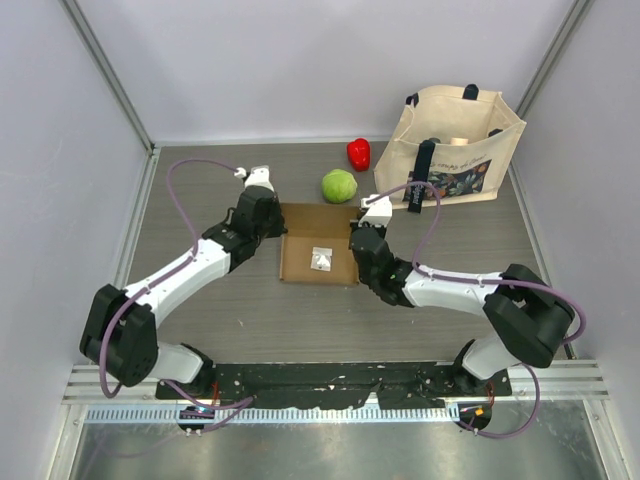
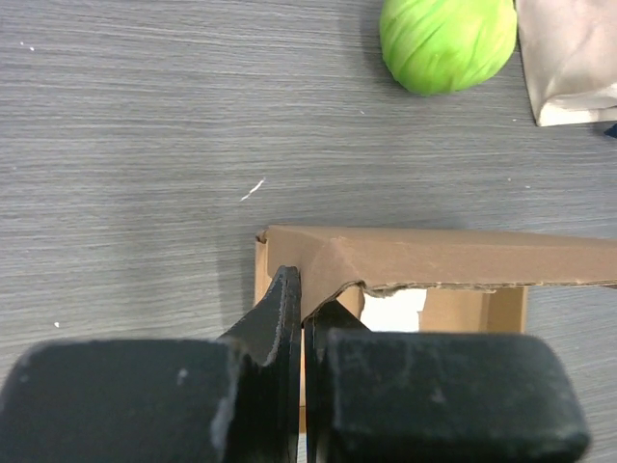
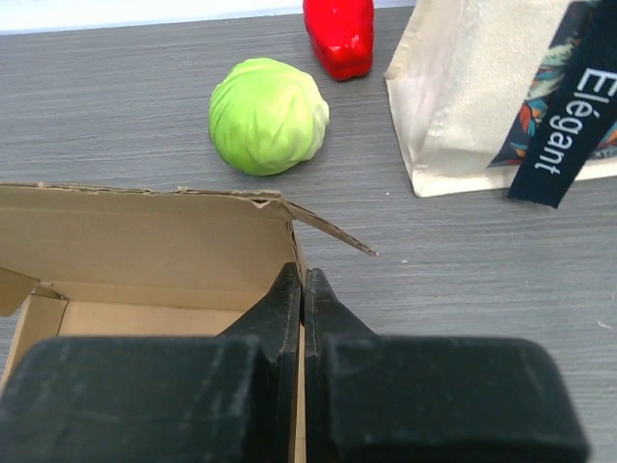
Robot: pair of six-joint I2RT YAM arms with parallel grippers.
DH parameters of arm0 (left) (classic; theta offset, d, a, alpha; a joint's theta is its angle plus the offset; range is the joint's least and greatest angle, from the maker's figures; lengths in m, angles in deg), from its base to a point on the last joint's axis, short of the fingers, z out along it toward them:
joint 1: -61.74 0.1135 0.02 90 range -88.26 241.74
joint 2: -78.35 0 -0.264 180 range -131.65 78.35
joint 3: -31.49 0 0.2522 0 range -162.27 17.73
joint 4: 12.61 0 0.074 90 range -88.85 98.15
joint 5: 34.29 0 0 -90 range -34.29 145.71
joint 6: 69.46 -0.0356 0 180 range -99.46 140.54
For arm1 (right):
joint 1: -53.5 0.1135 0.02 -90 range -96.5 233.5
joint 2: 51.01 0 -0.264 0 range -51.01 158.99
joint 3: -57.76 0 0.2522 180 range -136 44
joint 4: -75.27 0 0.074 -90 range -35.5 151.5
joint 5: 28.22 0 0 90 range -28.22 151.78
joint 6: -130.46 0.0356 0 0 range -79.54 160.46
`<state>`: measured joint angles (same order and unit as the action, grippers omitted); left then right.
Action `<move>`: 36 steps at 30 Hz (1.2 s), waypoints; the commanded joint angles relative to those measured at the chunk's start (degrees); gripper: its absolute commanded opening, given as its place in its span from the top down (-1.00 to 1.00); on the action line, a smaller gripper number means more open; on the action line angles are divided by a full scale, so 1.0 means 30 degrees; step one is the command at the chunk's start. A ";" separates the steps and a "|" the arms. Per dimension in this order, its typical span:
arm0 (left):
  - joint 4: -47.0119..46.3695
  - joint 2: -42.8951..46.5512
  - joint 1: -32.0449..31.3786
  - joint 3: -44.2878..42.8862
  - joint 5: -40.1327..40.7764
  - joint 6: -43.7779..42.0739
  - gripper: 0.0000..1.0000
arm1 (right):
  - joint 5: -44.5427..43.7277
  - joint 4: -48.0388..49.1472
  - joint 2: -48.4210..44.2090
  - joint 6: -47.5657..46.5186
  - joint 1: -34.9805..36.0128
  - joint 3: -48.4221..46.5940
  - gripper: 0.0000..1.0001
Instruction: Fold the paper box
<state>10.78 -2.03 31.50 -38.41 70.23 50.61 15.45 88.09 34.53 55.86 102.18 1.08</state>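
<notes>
The brown cardboard paper box (image 1: 318, 243) lies open at the table's middle, with a small white paper scrap (image 1: 321, 257) inside. My left gripper (image 1: 276, 226) is shut on the left end of the box's raised far flap; in the left wrist view the gripper (image 2: 305, 307) pinches the cardboard edge of the box (image 2: 434, 260). My right gripper (image 1: 357, 240) is shut on the right end of the box's raised far flap; in the right wrist view the gripper (image 3: 302, 289) clamps the far flap of the box (image 3: 145, 241), which stands up.
A green cabbage (image 1: 339, 185) sits just behind the box, with a red pepper (image 1: 359, 153) behind it. A beige tote bag (image 1: 455, 147) stands at the back right. Cabbage (image 3: 267, 116), pepper (image 3: 339, 35) and bag (image 3: 482, 87) also show in the right wrist view.
</notes>
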 commanded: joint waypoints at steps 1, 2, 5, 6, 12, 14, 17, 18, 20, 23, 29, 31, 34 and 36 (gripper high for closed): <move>-0.2504 0.1421 -0.0173 0.1540 0.1984 0.0934 1.00 | -0.4742 0.3468 -0.0153 0.0991 0.0528 0.1208 0.99; -0.2767 0.1451 -0.0319 0.1748 0.2014 0.1023 1.00 | -0.4831 0.3761 -0.0095 0.0961 0.0587 0.1645 0.99; -0.2974 0.1509 -0.0700 0.2481 0.2335 0.1287 1.00 | -0.4715 0.5049 0.0197 0.0758 0.0968 0.2407 0.99; -0.3033 0.1510 -0.0760 0.2628 0.2365 0.1374 1.00 | -0.4656 0.5836 0.0286 0.0640 0.1172 0.2614 0.99; -0.3237 0.1744 -0.1257 0.3886 0.3008 0.1580 1.00 | -0.4977 0.7219 0.0580 0.0786 0.1671 0.3640 0.99; -0.3707 0.2007 -0.1492 0.4209 0.3214 0.1843 1.00 | -0.5182 0.8093 0.0579 0.0728 0.1964 0.4254 0.99; -0.4291 0.2680 -0.1814 0.5204 0.3595 0.2194 1.00 | -0.5504 0.9354 0.0696 0.0290 0.2403 0.4987 0.99; -0.4409 0.2885 -0.1873 0.5700 0.3683 0.2340 1.00 | -0.5650 0.9737 0.0755 0.0055 0.2520 0.5134 0.98; -0.4907 0.3382 -0.2136 0.6288 0.3976 0.2546 1.00 | -0.6117 1.1108 0.1047 -0.0297 0.2901 0.5661 0.99; -0.5727 0.3822 -0.2284 0.7344 0.3948 0.2461 1.00 | -0.6790 1.3449 0.1545 -0.1029 0.3543 0.6511 0.98; -0.6490 0.4088 -0.2371 0.8341 0.3537 0.1844 1.00 | -0.8403 1.9044 0.3707 -0.4161 0.5009 0.7216 0.88; -0.6723 0.4088 -0.2430 0.8722 0.3509 0.1902 1.00 | -0.9398 2.0194 0.4297 -0.5941 0.5683 0.7012 0.68; -0.6697 0.4059 -0.2488 0.9016 0.3712 0.1932 1.00 | -0.9725 2.1254 0.4682 -0.7327 0.6588 0.7126 0.24; -0.6521 0.4058 -0.2489 0.9016 0.4005 0.1903 1.00 | -0.9433 2.0614 0.3781 -0.7477 0.7089 0.7623 -0.11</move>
<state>-10.27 9.64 23.87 -12.59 78.58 56.33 -7.15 135.50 48.49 39.62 121.00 21.83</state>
